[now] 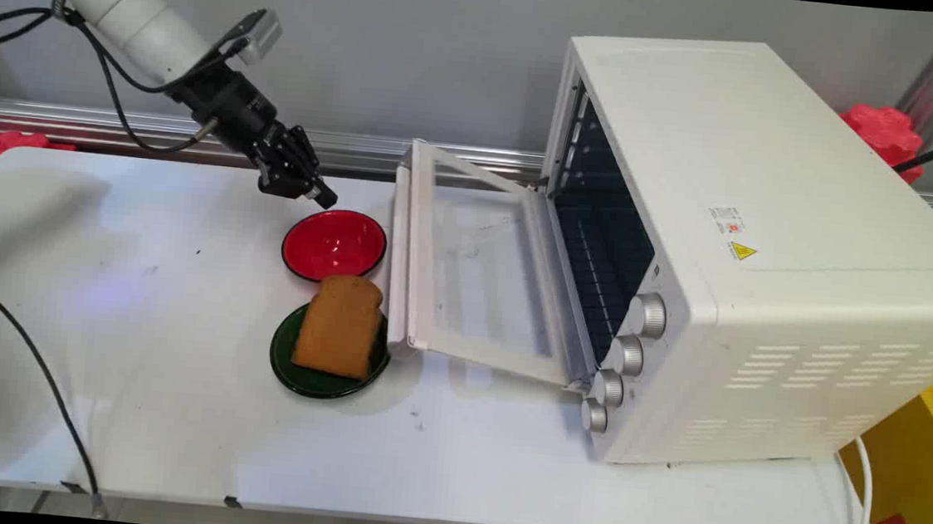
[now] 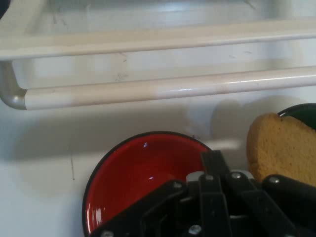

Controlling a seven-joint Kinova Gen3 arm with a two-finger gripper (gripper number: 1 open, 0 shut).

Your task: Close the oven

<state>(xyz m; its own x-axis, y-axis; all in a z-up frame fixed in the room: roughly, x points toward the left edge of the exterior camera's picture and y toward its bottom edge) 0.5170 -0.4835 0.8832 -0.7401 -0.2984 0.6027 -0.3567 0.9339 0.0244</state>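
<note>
Closest to my hand camera is my gripper (image 2: pixel 212 160), fingers pressed together and pinching nothing; it hangs tilted just above the far rim of the red bowl (image 1: pixel 335 245), apart from it; the bowl holds nothing; beside it a bread slice (image 1: pixel 339 325) leans across a green plate (image 1: pixel 316 379), overhanging its rim, probably dropped there loosely; just beyond both, the oven door (image 1: pixel 474 271) lies folded down, its handle (image 2: pixel 163 89) near the bowl; the toaster oven (image 1: pixel 768 236) therefore stands open on the table (image 1: pixel 135 352).
</note>
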